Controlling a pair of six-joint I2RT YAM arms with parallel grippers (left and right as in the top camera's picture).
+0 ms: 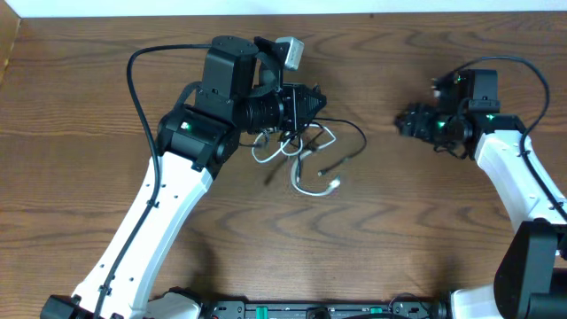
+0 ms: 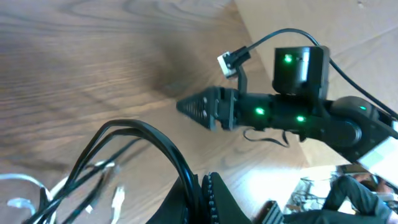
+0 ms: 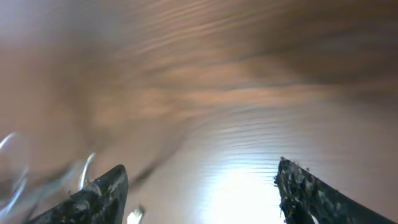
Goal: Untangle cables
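L pincer (image 1: 317, 106) clamped on black cables (image 2: 155, 140) at mid counter (image 1: 407, 239); white cable (image 1: 312, 189) tangled w/ them, just beside. R pincer (image 3: 199, 186) fingers apart, empty, well apart from the bundle.

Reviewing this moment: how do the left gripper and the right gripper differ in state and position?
The left gripper is shut, with black strands of the cables pinched in it. The right gripper is open with nothing between its fingers. The left gripper sits right over the bundle, while the right gripper is off to one side above bare table, touching no cable. Both are black, and their tips point toward each other.
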